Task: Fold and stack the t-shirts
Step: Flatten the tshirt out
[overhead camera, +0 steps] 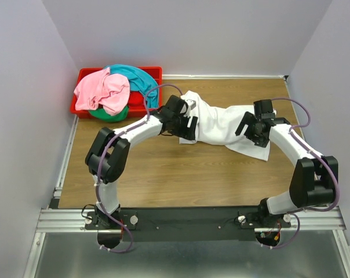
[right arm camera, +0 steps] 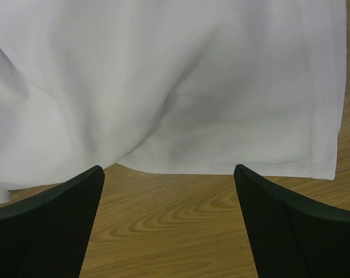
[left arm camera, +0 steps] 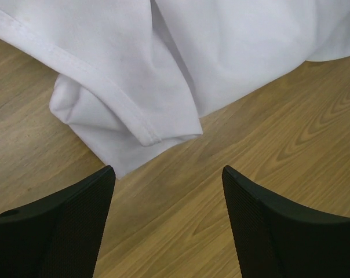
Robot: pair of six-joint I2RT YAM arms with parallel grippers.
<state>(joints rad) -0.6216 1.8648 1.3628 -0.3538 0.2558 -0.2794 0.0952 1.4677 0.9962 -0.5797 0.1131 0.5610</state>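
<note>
At the far left corner of the table (overhead camera: 163, 174) sits the red bin (overhead camera: 82, 74), with shirts heaped in it. The pink t-shirt (overhead camera: 101, 90) lies on top and spills over the left rim. The teal t-shirt (overhead camera: 135, 78) curls behind it along the far side, and the green t-shirt (overhead camera: 109, 114) peeks out underneath at the near rim. A red patch shows beside the teal one, but I cannot tell whether it is cloth or the bin's own floor.

Just right of the bin, my left claw (overhead camera: 188, 126) hangs over the left end of the white t-shirt (overhead camera: 221, 124), jaws spread wide and holding nothing. From my left wrist I see bare wood between my two black fingers (left arm camera: 70, 226). The shirt's bunched end, its stitched hem (left arm camera: 99, 81) folded over itself, lies just beyond the tips and apart from them.

The white t-shirt lies crumpled in a long band across the far middle of the table, running from near the bin toward the right edge. Its right end is flatter and reaches closer to the near edge.

My right claw (overhead camera: 248, 128) is over that right end — jaws wider apart than the left ones, and empty. From the right wrist, the cloth's edge lies just past my fingertips (right arm camera: 59, 220) with wood grain between them. A straight side hem (right arm camera: 331, 87) runs down the right of the cloth.
</note>
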